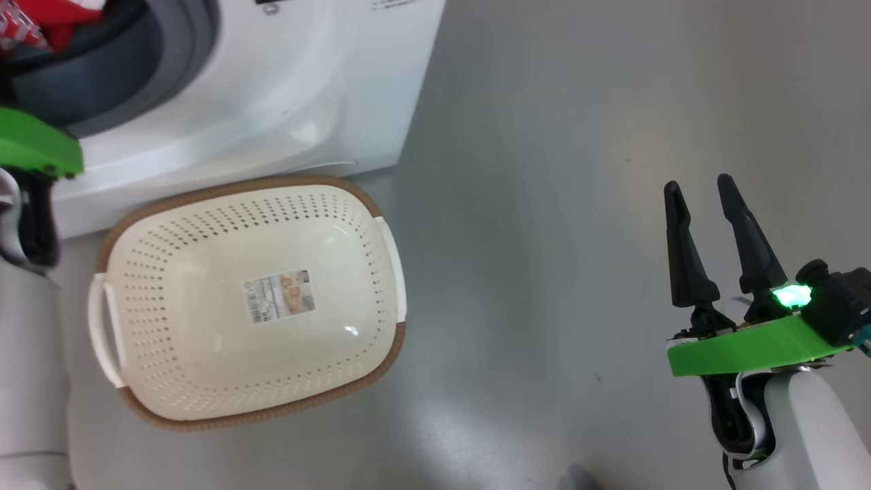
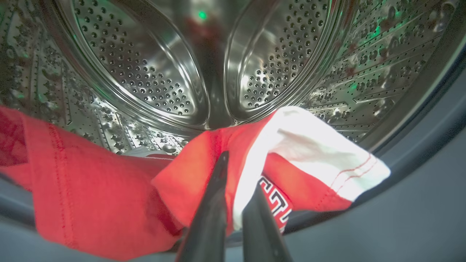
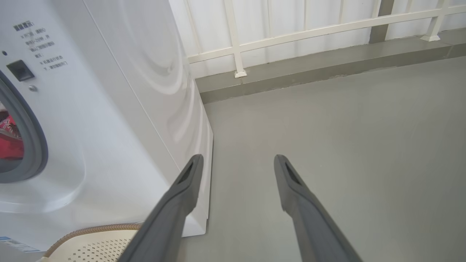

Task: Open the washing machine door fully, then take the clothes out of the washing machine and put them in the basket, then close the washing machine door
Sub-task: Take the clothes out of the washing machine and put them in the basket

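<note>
Red clothes (image 2: 91,196) overhang washing machine (image 1: 272,82) rim; grey floor (image 1: 578,204) flanks basket (image 1: 238,187)

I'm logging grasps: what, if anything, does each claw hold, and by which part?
The left claw is shut on the clothes, pinching a fold where red fabric meets the white panel. The right claw is open, holding nothing.

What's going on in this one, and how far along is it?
The robot is unloading the washing machine. Its left tool is inside the steel drum, shut on a fold of the red and white clothes, which lie at the drum's mouth. The basket stands on the floor in front of the machine, with no clothes in it yet. The right tool hangs open above the floor, holding nothing.
</note>
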